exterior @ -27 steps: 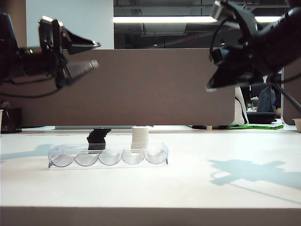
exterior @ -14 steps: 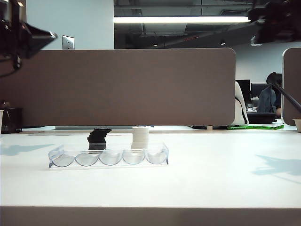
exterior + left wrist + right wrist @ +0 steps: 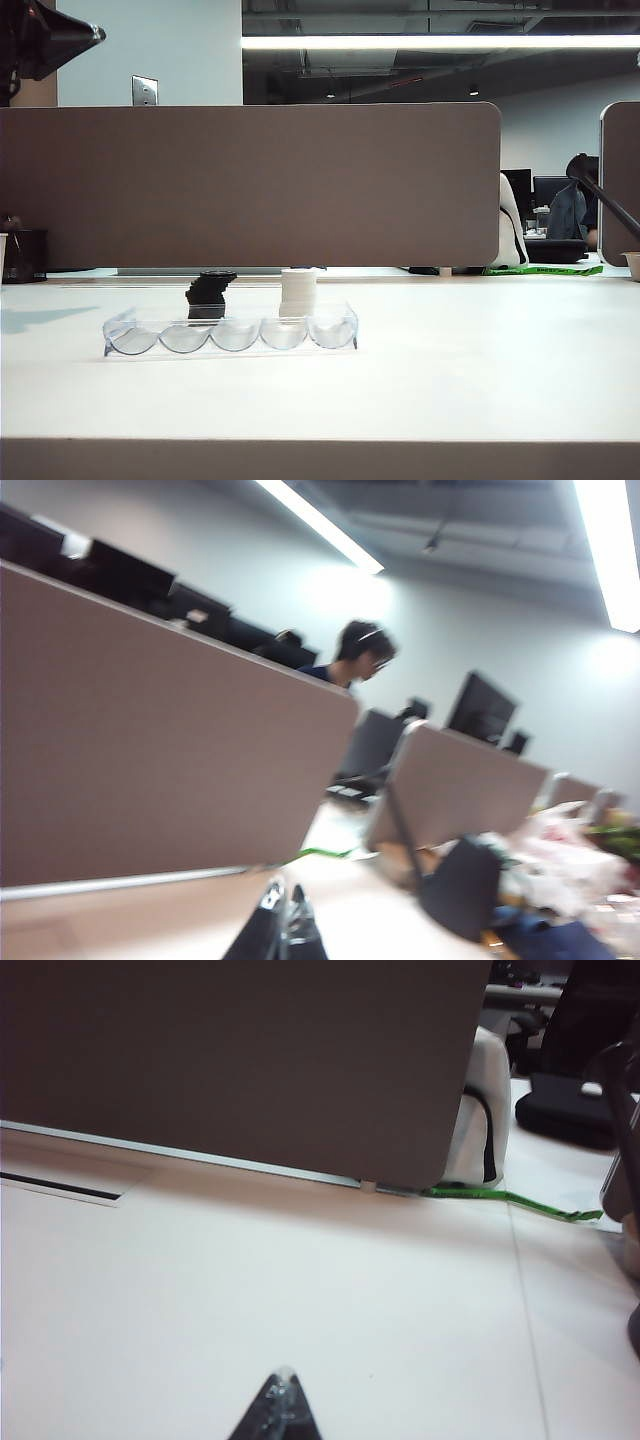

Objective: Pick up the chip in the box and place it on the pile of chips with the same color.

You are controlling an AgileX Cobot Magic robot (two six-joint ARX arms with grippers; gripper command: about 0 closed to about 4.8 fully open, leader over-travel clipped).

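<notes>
Box, clear plastic, is lying on the white table, left of centre in the exterior view. Its long axis is running left-right across that view, scalloped half-round slots facing the camera, open side up. No single chip is showing apart from the stacks; the slots are looking see-through, can't tell if one is lying inside. Pile of chips, black, short and uneven, top chips leaning off to the right, is sitting behind the box's left-middle slots. Whether it is touching the back wall of the box, can't tell. White stack, taller and straight, is standing upright just right of the black pile, near it but apart.

Brown partition is running behind the table.

Left gripper is hanging high at the top left corner of the exterior view, tip pointing right, well apart from the box and both stacks. In the left wrist view its fingertips are pressed together, nothing between them, aimed at office desks. Right gripper is out of the exterior view; the right wrist view is showing its tips meeting in one point over bare table, jaws closed, holding nothing.
</notes>
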